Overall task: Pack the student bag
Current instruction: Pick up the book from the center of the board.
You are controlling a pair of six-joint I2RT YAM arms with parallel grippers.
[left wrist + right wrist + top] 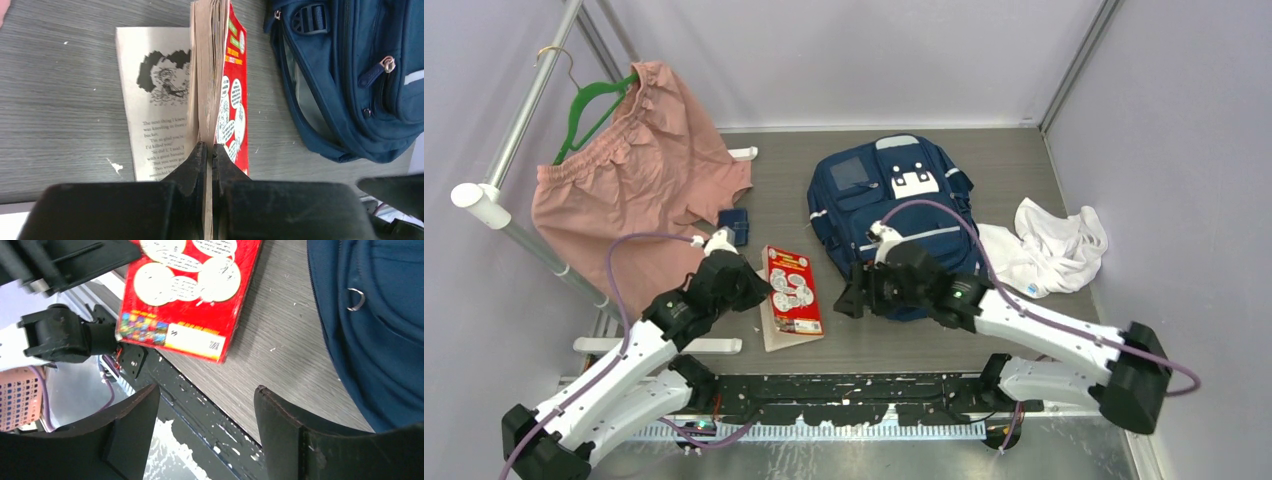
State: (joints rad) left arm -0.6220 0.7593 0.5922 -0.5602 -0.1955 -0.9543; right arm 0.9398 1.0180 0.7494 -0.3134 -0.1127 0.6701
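Note:
The student bag (894, 210), navy with a white patch, lies flat at the table's middle back, its side also visible in the left wrist view (350, 75). A red paperback book (792, 292) lies left of it, partly opened. My left gripper (762, 288) is shut on the book's edge, and its jaws (210, 152) pinch a thin stack of pages. The red cover (231, 100) is lifted at its left edge and one printed page (150, 100) lies flat on the table. My right gripper (846, 298) hangs open and empty by the bag's near left corner, between the book (185, 295) and the bag (370, 330).
Pink shorts (634, 190) on a green hanger (589, 110) hang from a slanted rail (519, 140) at the left. A small dark blue pouch (735, 226) lies beside them. A white cloth (1049, 248) is crumpled right of the bag. The table's near edge (210, 415) runs under my right fingers.

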